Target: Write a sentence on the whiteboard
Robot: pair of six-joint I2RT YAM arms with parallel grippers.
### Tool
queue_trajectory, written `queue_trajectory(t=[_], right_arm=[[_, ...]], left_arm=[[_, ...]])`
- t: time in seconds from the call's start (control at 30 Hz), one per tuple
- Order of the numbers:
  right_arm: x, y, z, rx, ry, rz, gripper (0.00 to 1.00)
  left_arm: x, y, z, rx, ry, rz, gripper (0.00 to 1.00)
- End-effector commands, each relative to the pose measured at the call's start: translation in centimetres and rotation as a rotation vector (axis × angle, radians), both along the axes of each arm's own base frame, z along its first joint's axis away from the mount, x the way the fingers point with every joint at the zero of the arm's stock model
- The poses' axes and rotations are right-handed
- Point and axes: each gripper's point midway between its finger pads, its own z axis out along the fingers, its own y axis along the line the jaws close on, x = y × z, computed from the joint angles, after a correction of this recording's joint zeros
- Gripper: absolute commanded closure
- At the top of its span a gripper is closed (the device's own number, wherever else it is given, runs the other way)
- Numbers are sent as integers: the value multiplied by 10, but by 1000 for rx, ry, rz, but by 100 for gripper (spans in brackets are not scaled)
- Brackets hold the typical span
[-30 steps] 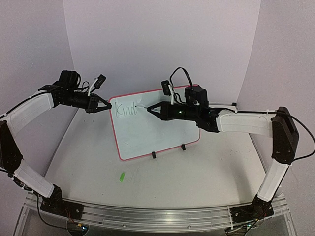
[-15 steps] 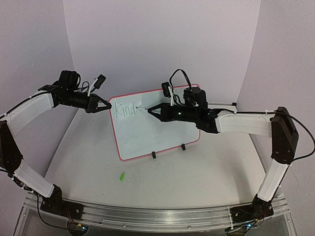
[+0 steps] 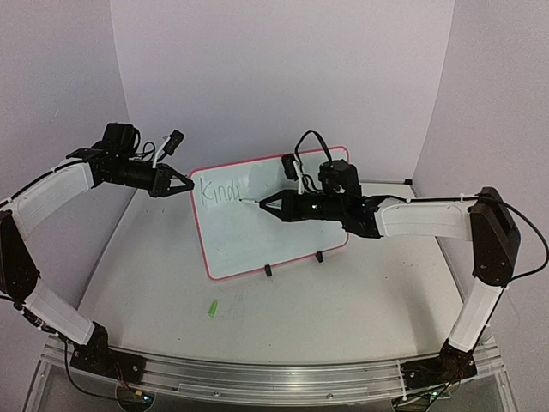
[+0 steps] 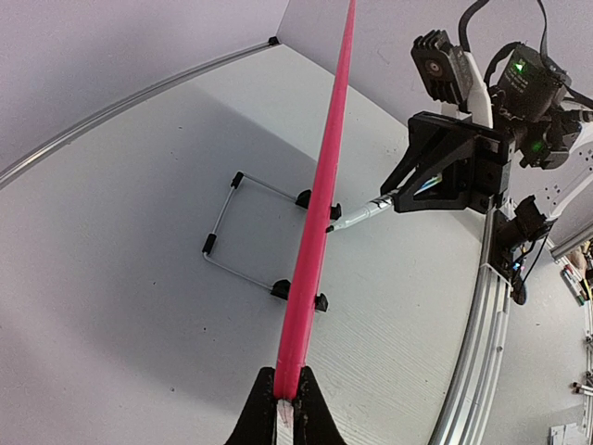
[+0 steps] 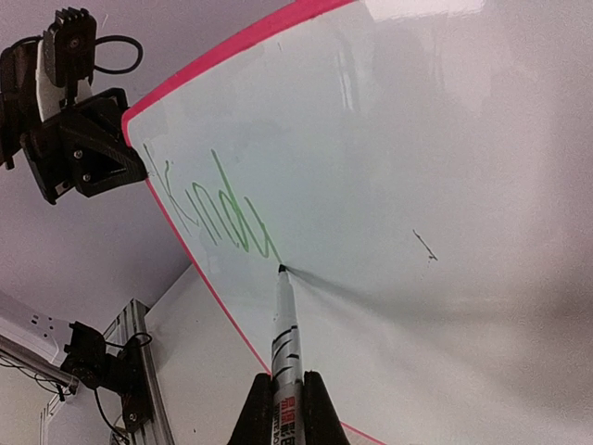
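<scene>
Right gripper (image 3: 268, 203) is clenched on the marker (image 5: 283, 338). Its tip touches the upright whiteboard (image 3: 274, 245), mid-table, just right of the sentence (image 3: 216, 190) fragment "Kind". Blank surface lies rightward. Left gripper (image 3: 182, 183) clamps the whiteboard's left edge.

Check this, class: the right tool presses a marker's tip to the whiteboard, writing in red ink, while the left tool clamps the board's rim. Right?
No: the writing is green, not red, as the right wrist view shows. The right tool, marker, whiteboard and left tool are as stated.
</scene>
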Motion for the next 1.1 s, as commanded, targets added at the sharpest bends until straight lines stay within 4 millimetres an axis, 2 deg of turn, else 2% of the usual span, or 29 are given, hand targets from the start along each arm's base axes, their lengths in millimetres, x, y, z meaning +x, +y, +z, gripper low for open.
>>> queue_trajectory(t=[0.0,0.17,0.3,0.73,0.93,1.07], right_arm=[[12,1,27,59,-56,-41,100],[17,1,48,108,-99,-60,100],[19,1,56,124,-118,-71,100],[25,-12,52,106,-122,-152,100],[22,-24,49,94,-123,-185,100],[20,-23,45,90,-114,-169,100]], left_arm=[[-7,-2,27,-40,-84,-29,100],[-8,-2,27,-41,-86,-30,100],[-8,-2,28,-40,-87,-29,100],[-8,-2,29,-41,-91,-30,100],[-9,-2,29,-41,-91,-30,100],[-9,-3,28,-42,-89,-32,100]])
